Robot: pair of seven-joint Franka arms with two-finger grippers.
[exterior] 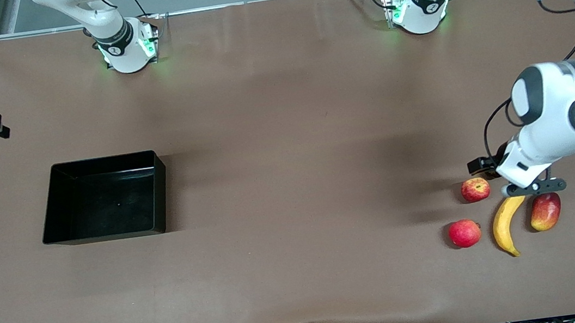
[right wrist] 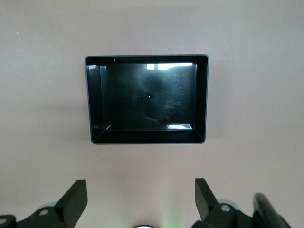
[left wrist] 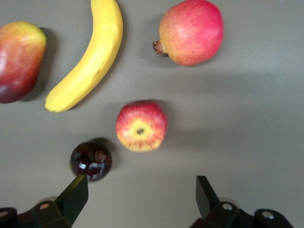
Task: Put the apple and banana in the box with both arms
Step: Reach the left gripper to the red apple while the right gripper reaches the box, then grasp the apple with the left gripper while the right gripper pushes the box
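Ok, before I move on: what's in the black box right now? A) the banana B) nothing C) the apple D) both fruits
B: the box shows only its bare black floor in the front and right wrist views, while the apple and the banana lie on the table toward the left arm's end, under the open left gripper.

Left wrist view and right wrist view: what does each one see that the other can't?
Only the left wrist view shows fruit: the apple, the banana, a mango, a round red fruit and a small dark fruit. Only the right wrist view shows the empty black box. Both show brown table and an open gripper, left and right.
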